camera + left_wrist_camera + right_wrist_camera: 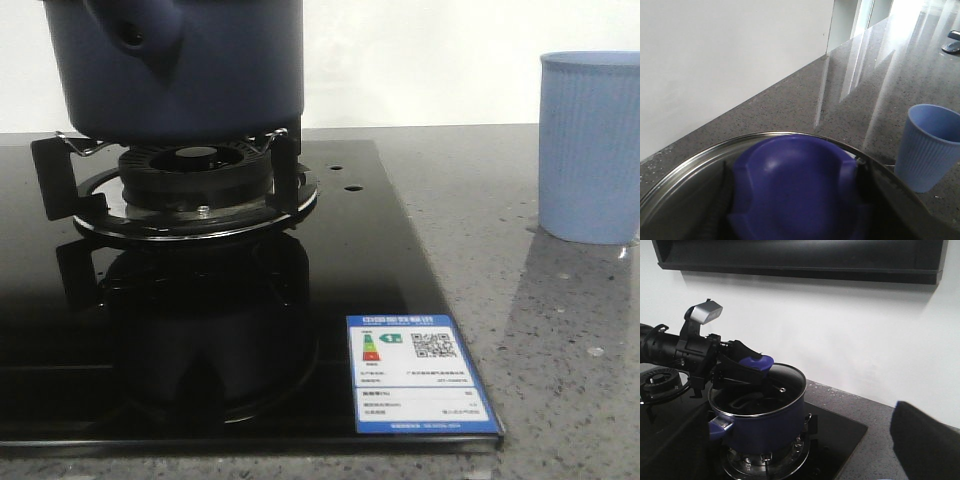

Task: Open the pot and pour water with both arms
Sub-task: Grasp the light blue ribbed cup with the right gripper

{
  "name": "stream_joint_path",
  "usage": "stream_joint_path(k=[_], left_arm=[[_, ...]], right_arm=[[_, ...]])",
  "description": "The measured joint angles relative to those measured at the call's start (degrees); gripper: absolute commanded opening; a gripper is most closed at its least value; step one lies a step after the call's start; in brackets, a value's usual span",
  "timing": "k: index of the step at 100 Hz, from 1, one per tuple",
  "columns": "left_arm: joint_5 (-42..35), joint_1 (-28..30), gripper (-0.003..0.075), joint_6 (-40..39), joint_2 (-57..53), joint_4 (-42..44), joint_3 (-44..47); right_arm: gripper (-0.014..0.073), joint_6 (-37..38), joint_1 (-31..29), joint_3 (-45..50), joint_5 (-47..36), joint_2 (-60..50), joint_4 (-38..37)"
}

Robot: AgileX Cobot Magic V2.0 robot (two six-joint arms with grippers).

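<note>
The left claw (747, 365) is clenched on the blue knob of the glass lid (785, 377), which still lies flat on the pot (762, 422). The right claw's state cannot be told. The pot sits on the stove burner (195, 185) toward the table's (560, 330) left edge, with a light-blue cup (590, 145) near the right edge.

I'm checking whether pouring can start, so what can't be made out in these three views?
- Water level in the pot: right wrist view shows only the dark glass lid covering it.
- Pot rim: cut off by the front view's top edge.
- Left gripper grip on the lid knob: blurred close up in the left wrist view.
- Right gripper: only a dark blur at the right wrist view's edge.
- Cup contents: the wall hides them.
</note>
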Motion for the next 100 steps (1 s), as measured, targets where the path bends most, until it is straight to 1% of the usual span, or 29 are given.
stream_joint_path(k=[20, 30, 39, 48, 55, 66, 78, 90, 100], left_arm=[[1.27, 0.00, 0.0314, 0.00, 0.55, -0.17, -2.81], [2.36, 0.00, 0.0314, 0.00, 0.16, -0.17, -5.23], [2.61, 0.00, 0.0314, 0.00, -1.61, -0.17, -6.69], [2.87, 0.00, 0.0314, 0.00, -4.00, -0.17, -7.32], [3.22, 0.00, 0.0314, 0.00, -5.87, -0.17, -7.32], [3.70, 0.00, 0.0314, 0.00, -8.20, -0.17, -7.32], [3.92, 0.00, 0.0314, 0.07, -10.27, -0.17, -7.32], [4.04, 0.00, 0.0314, 0.07, -11.15, -0.17, -7.32], [4.26, 0.00, 0.0314, 0.07, -11.27, -0.17, -7.32]], right_arm=[[0.0666, -0.03, 0.00, 0.00, 0.44, 0.79, -3.02], [0.0666, -0.12, 0.00, 0.64, 0.44, 1.47, -6.81], [0.0666, -0.12, 0.00, 3.23, -0.17, 1.89, -9.17], [0.0666, -0.12, 0.00, 7.39, -1.58, 1.95, -9.92], [0.0666, -0.12, 0.00, 11.29, -4.10, 2.03, -10.07], [0.0666, -0.12, 0.00, 17.91, -10.50, 2.03, -9.94], [0.0666, -0.12, 0.00, 23.14, -15.71, 2.87, -8.99], [0.0666, -0.12, 0.66, 25.79, -19.51, 5.03, -8.62], [0.0666, -0.12, 2.03, 26.29, -24.61, 7.41, -8.15]])
